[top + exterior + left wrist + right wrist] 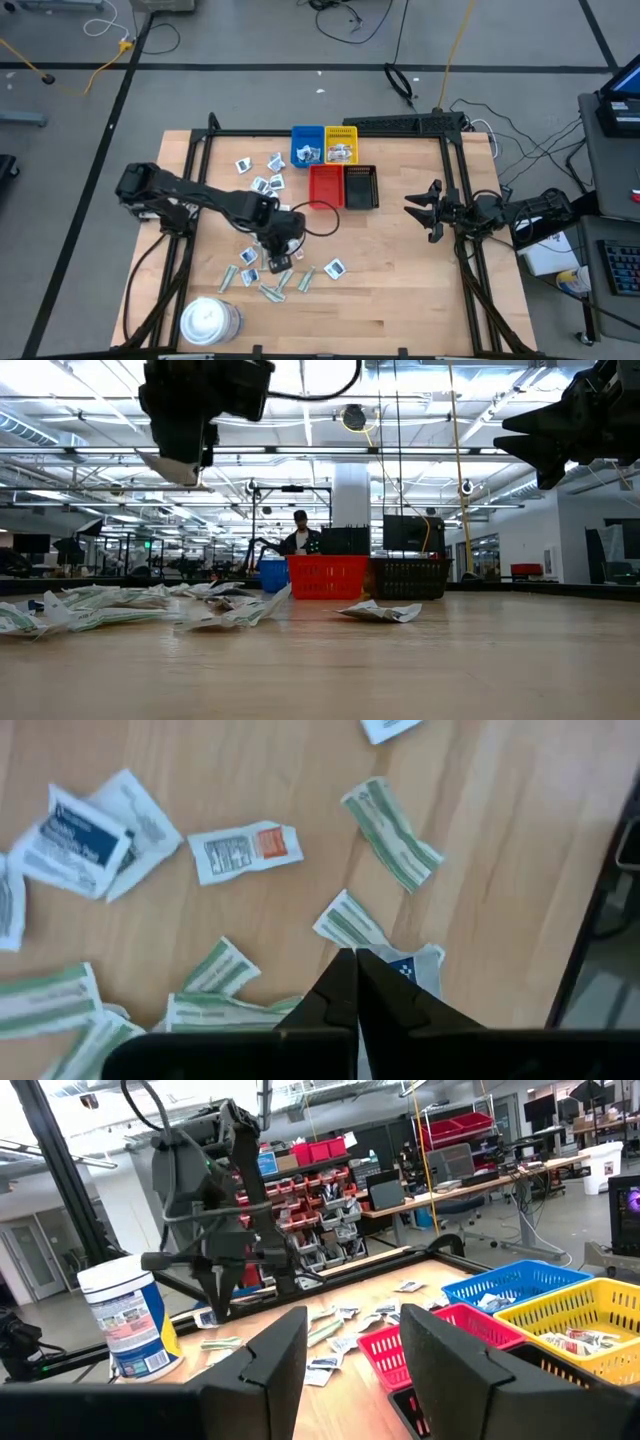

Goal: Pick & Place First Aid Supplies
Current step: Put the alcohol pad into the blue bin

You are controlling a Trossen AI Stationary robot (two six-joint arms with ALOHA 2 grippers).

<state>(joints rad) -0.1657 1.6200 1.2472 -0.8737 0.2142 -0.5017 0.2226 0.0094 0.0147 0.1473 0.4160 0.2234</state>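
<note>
The left claw (279, 262) is hanging clenched above the bench (400, 270), pinching a white packet (415, 967) with blue marks (only its corner is showing past the fingertips). The other packets (262, 283) are lying scattered on the wood below and around it. The right claw (422, 210) is waiting released, well apart.

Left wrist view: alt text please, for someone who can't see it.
The left gripper is shut, its two dark fingers pressed together above a wooden table. Small flat packets lie scattered there, green-striped strips, white squares with dark-blue labels, and one with an orange patch.
</note>
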